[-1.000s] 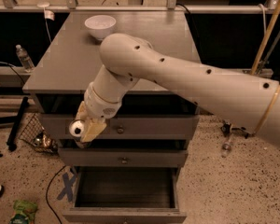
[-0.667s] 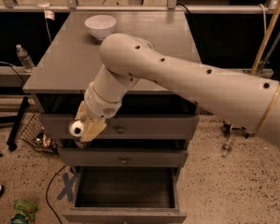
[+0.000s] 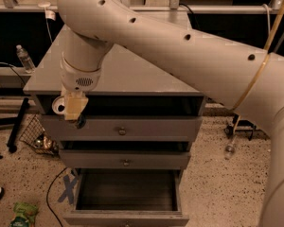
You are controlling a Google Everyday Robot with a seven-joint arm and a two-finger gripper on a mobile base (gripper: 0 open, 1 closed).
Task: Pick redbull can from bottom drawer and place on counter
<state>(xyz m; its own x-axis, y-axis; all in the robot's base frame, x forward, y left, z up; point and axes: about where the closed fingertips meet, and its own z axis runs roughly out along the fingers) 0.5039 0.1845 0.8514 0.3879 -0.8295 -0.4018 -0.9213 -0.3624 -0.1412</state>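
The hand (image 3: 76, 117) is hovering at the bench (image 3: 132, 72) edge, grip closed; the drawer (image 3: 128, 215) is lying open, can visible in the fingers, pickup apparently done.

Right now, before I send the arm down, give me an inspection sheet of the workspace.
Surface: counter, nothing seen on the part the arm leaves visible.
Job's things: bottom drawer pulled open, interior dark; redbull can held in the gripper.
Clutter: green packet and wire basket on the floor at left.
Grippers: tool hangs in front of the top drawer, at its left end.
Cables: black cable on the floor left of the bottom drawer; yellow cable along the arm.
Surroundings: water bottle standing at left.
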